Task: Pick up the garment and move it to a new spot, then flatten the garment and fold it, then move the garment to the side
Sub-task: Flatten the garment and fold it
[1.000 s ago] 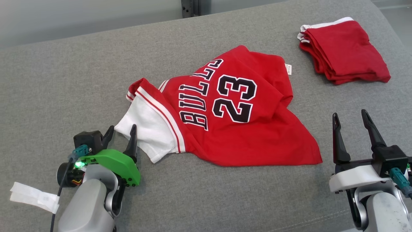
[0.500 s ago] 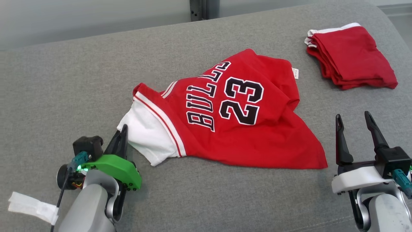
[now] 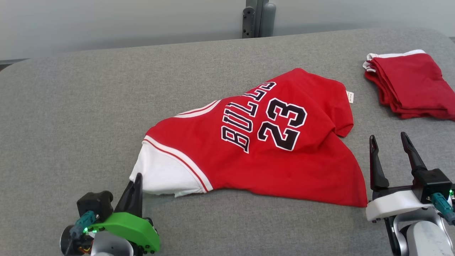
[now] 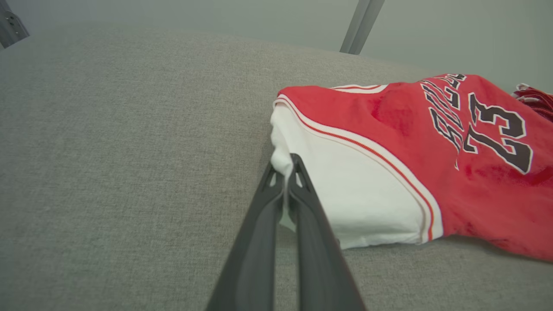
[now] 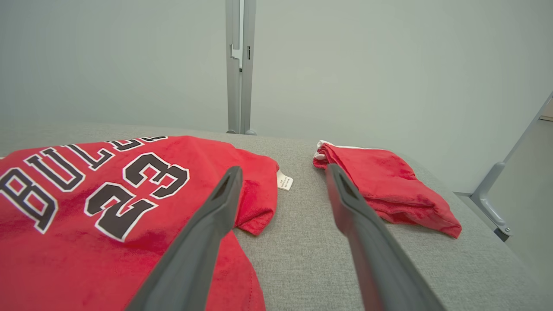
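Note:
The garment (image 3: 256, 149) is a red jersey with "BULLS 23" in black and a white sleeve, lying crumpled on the grey cushioned surface (image 3: 89, 106). My left gripper (image 3: 137, 179) is shut on the edge of the white sleeve (image 4: 345, 190) at the jersey's near-left corner; white cloth shows pinched between the fingers (image 4: 302, 203) in the left wrist view. At the lower right my right gripper (image 3: 389, 142) stands open beside the jersey's near-right corner, with nothing between its fingers (image 5: 207, 224). The jersey (image 5: 108, 207) lies to the left in the right wrist view.
A folded red garment (image 3: 412, 85) with white trim lies at the far right, also in the right wrist view (image 5: 389, 185). A grey metal post (image 3: 256, 19) stands behind the surface against a pale wall. Bare grey fabric spreads across the left half.
My left gripper closed on the white sleeve edge and drew it toward me, stretching the jersey out. The head camera has tilted, shifting the whole scene. The right gripper has stayed open.

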Tool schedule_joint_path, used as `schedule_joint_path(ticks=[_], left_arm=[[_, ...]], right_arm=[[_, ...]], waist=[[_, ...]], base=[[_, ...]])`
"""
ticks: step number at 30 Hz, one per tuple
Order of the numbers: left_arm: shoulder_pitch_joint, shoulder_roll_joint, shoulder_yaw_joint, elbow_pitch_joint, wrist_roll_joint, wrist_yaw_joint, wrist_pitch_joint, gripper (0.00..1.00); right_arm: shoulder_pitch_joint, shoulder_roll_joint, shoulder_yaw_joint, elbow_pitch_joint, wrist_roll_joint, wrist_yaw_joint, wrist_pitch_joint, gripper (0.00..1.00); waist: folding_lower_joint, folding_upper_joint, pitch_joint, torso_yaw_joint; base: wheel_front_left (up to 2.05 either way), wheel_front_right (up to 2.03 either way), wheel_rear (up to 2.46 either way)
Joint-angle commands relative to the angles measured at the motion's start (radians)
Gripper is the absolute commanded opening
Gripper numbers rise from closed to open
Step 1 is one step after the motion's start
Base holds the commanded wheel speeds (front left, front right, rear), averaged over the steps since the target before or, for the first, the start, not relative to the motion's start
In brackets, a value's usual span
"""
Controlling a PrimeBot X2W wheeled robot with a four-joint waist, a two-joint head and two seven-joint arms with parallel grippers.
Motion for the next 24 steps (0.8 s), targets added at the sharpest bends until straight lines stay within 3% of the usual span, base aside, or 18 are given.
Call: schedule_joint_path(ticks=[1,5,9,11,12,24], left_arm=[[0.031,0.01,0.006,-0.037,-0.011,0.021,0.01,0.0],[0.107,0.021,0.017,-0.14,-0.013,0.079,0.058,0.0],[0.144,0.025,0.031,-0.173,-0.023,0.111,0.087,0.0],[0.147,0.014,0.042,-0.163,-0.04,0.117,0.081,0.49],[0.149,0.016,0.043,-0.151,-0.038,0.12,0.083,1.0],[0.104,0.016,0.09,-0.041,-0.052,0.094,-0.037,1.0]], right_arm=[[0.005,-0.002,0.001,0.001,0.001,-0.002,-0.003,1.0],[0.016,-0.002,-0.002,0.004,-0.001,-0.002,-0.003,1.0],[0.019,-0.002,-0.002,0.011,-0.002,-0.002,-0.003,1.0],[0.02,-0.002,0.001,0.015,0.0,-0.002,-0.003,1.0],[0.021,-0.002,0.003,0.017,0.001,-0.002,-0.003,1.0],[0.034,-0.002,0.001,0.019,-0.008,-0.002,-0.003,1.0]], waist=[[0.0,0.0,-0.002,0.001],[0.0,0.0,-0.004,-0.006],[0.0,0.0,-0.01,-0.016],[0.0,0.0,-0.014,-0.022],[0.0,0.0,-0.017,-0.025],[0.0,0.0,-0.043,-0.033]], base=[[0.0,0.0,0.0],[0.0,0.0,0.0],[0.0,0.0,0.0],[0.0,0.0,0.0],[0.0,0.0,0.0],[0.0,0.0,0.0]])
